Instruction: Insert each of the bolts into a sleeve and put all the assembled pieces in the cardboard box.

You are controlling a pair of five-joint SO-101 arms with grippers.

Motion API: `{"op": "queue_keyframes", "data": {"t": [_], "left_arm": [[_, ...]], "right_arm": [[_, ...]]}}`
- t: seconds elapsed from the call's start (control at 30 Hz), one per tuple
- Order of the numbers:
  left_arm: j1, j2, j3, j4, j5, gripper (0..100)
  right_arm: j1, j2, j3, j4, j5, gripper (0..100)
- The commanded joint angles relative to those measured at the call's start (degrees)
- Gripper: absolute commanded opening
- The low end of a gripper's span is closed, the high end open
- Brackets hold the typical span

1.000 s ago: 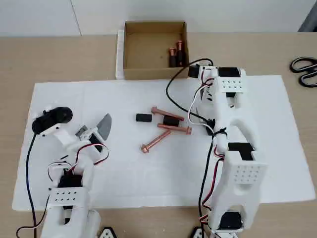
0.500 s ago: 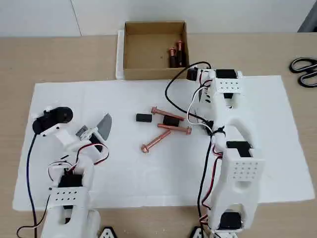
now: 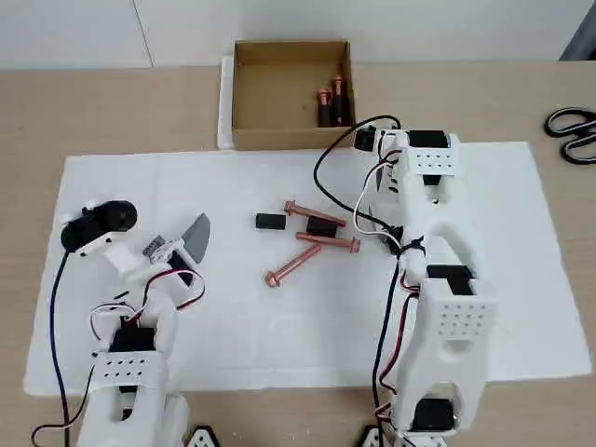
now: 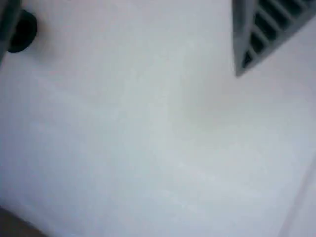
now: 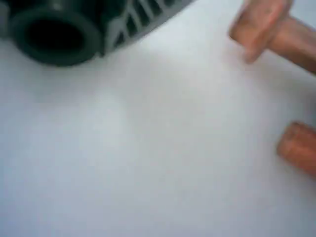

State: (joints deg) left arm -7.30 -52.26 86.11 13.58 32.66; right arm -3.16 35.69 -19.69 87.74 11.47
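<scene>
My left gripper [image 3: 178,241] hangs spread and empty over the white sheet [image 3: 279,317]. The right gripper [image 5: 128,22] sits low beside a bolt [image 5: 269,24]; I can't tell its state. The box [image 3: 279,138] stands beyond on the wooden table [image 3: 112,112].

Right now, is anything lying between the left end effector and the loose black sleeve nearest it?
Nothing visible. Just bare white sheet lies between the left end effector and the black sleeve.

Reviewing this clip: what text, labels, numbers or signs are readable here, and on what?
None: no readable text, label, number or sign shows on the cardboard box, the bolts, the sleeves or the white sheet.
</scene>
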Motion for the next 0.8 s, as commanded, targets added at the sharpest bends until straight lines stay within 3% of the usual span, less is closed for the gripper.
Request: {"op": "queue_keyframes", "data": {"t": [0.0,0.57,0.63,0.77], "left_arm": [[0.2,-1.1,-0.1,-1.2,-0.2,29],[0.2,-1.1,-0.6,-0.4,-4.6,29],[0.2,-1.1,-3.1,4.7,-7.8,29],[0.2,-0.8,-14.1,24.7,-11.8,29]], "right_arm": [[-0.6,-6.5,-1.0,5.0,-0.6,0.4],[3.0,-36.4,-0.8,8.7,-0.1,0.4],[3.8,-40.2,0.7,8.7,0.0,0.4],[5.9,-46.8,3.9,8.7,0.0,0.4]]}}
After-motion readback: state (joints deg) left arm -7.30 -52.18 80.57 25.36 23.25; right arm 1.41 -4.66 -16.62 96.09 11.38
